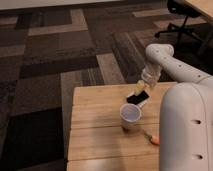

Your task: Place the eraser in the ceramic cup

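Note:
The eraser [139, 97], a thin black slab, lies on the wooden table [95, 115] with its near end resting on a white flat piece [144, 103]. Just in front of it, to the left, stands the white ceramic cup [131, 114], upright with its round rim open. My gripper [142, 86] hangs from the white arm right over the eraser's far end, with the jaws apart and nothing held.
An orange carrot [152, 138] lies on the table to the right of the cup. My white body [187, 130] fills the right side and hides that part of the table. An office chair [182, 20] stands on the patterned carpet at the back right.

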Available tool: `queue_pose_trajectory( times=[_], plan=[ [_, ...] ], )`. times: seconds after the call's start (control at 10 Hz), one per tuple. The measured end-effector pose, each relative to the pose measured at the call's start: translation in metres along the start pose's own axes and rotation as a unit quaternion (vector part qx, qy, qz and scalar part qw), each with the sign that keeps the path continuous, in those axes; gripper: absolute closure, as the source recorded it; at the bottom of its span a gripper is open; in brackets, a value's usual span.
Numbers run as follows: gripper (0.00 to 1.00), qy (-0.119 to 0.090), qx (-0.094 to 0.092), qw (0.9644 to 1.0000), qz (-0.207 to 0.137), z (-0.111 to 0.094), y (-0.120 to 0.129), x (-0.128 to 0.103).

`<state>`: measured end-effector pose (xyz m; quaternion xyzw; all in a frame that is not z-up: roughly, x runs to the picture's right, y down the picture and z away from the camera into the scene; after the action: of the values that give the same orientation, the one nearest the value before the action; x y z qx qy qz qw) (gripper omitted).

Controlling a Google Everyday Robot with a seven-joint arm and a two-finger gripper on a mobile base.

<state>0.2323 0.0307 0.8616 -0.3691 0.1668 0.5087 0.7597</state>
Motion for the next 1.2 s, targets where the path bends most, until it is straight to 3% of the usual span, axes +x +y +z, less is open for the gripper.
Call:
queue_pose_trajectory(
  times=[0.4, 0.7, 0.9, 1.2],
  plan=[
    [0.36, 0.011, -0.028, 0.9995, -0.011, 0.014, 0.007, 0.001],
    [0.70, 0.013, -0.026, 0.9994, -0.021, 0.013, 0.010, -0.003],
    [0.96, 0.011, -0.011, 0.9996, -0.023, 0.003, 0.008, -0.004],
    [1.00, 0.005, 0.011, 0.9995, -0.028, -0.013, 0.011, -0.009]
  ],
)
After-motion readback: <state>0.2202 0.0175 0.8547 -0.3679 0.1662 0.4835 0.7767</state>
